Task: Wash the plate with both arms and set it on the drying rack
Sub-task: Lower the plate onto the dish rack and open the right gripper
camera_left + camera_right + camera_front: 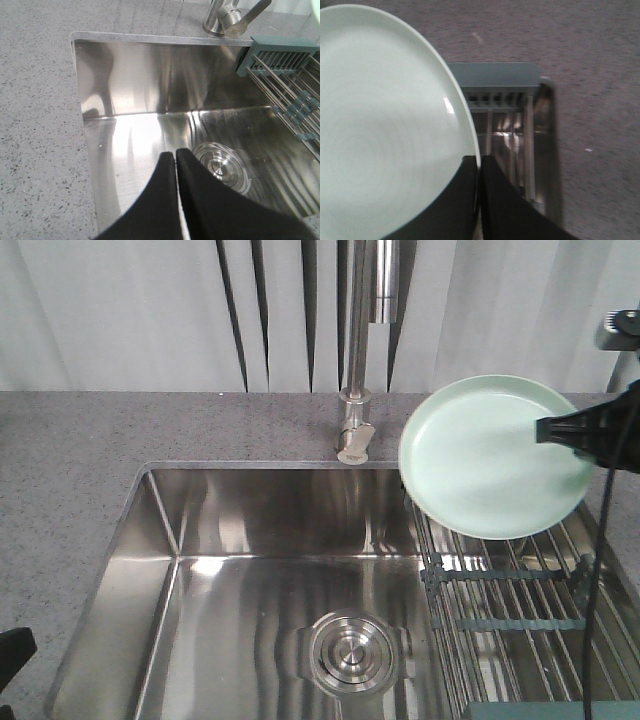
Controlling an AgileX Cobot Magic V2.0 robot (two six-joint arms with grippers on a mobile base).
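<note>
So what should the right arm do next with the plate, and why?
Probably lower it onto the drying rack: the right gripper pinches the plate by its rim, and it seems to hang above the wires, not resting on them.

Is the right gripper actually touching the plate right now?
Touching. The right wrist view shows the right gripper closed on the plate, its rim pinched between the fingers.

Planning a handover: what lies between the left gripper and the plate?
Front view: only the steel sink basin with its drain lies between the left gripper and the plate, which the right gripper holds.
</note>
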